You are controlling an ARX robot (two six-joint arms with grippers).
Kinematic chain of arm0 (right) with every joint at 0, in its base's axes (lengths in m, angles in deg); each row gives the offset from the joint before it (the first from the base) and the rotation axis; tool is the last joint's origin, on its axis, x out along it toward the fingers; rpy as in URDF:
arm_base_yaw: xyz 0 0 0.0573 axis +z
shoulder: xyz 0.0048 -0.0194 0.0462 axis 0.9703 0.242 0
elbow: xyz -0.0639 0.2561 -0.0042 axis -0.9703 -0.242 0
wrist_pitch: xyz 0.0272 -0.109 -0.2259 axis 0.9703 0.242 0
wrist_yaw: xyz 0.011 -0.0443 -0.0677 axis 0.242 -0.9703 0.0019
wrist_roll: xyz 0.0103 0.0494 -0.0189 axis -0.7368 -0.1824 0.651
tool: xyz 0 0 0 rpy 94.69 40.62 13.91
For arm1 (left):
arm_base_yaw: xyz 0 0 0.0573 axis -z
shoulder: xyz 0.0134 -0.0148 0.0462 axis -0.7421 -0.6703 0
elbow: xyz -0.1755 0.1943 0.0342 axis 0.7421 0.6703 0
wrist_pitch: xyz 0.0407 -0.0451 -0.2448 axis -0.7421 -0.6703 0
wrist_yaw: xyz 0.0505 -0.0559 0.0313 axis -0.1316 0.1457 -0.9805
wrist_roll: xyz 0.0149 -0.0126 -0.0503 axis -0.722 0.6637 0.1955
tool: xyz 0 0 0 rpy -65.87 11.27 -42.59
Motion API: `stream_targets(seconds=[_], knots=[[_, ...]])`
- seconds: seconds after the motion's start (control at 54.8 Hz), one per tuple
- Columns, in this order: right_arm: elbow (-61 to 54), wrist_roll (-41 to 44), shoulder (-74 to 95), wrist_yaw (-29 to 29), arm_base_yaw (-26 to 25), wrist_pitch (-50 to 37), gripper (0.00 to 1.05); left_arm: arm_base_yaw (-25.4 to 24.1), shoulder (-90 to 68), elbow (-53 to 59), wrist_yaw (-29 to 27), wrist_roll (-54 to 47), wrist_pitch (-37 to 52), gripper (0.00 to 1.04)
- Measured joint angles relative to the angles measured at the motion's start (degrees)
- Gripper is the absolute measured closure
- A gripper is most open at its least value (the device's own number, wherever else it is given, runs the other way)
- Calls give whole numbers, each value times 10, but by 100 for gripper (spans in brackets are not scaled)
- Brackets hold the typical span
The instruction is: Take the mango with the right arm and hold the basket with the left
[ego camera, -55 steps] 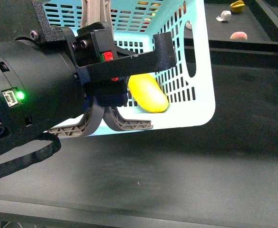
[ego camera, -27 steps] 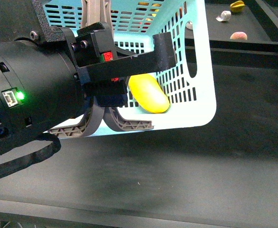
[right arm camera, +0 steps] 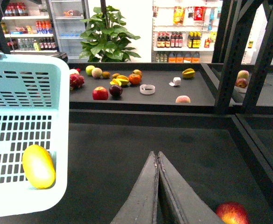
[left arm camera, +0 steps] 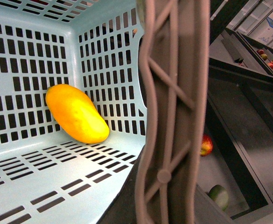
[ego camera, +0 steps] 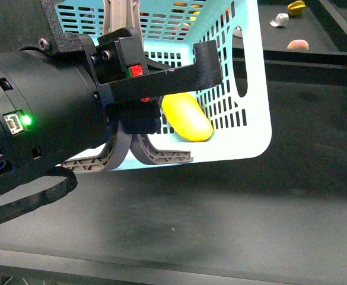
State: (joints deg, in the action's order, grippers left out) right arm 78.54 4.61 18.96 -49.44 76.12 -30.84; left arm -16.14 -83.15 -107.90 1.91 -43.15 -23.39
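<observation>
The turquoise basket (ego camera: 253, 89) hangs tilted above the dark table, and my left gripper (ego camera: 136, 127) is shut on its grey-brown swing handles (ego camera: 161, 157). In the left wrist view a handle (left arm camera: 169, 116) fills the space between the jaws of the left gripper (left arm camera: 166, 205). The smooth yellow mango (ego camera: 187, 117) lies inside the basket (left arm camera: 33, 56) against a slotted wall, and shows as the mango (left arm camera: 76, 114) there too. My right gripper (right arm camera: 157, 154) is shut and empty, off to the side of the basket (right arm camera: 24, 93) and well apart from the mango (right arm camera: 38, 166). The right arm is out of the front view.
A raised black shelf (right arm camera: 164, 95) beyond the table carries several loose fruits, among them a peach (ego camera: 298, 44). A red apple (right arm camera: 232, 213) lies near the right gripper. Black frame posts (right arm camera: 229, 56) stand at the shelf's side. An apple (left arm camera: 206, 145) and a green fruit (left arm camera: 219, 196) lie below the basket.
The basket, with the mango in it, has stayed in place in the front view. The left gripper keeps its hold on the handles.
</observation>
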Motion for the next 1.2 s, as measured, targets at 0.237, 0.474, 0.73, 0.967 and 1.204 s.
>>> stream_targets(seconds=[0.237,0.474,0.73,0.967,1.204], knots=[[0,0,-57,1,0,57,103,0,0,0,0,0,0,100],[0,0,-138,2,0,157,103,0,0,0,0,0,0,100],[0,1,-177,2,0,181,103,0,0,0,0,-1,0,100],[0,1,-177,2,0,181,103,0,0,0,0,0,0,100],[0,2,-177,2,0,181,85,0,0,0,0,0,0,100]])
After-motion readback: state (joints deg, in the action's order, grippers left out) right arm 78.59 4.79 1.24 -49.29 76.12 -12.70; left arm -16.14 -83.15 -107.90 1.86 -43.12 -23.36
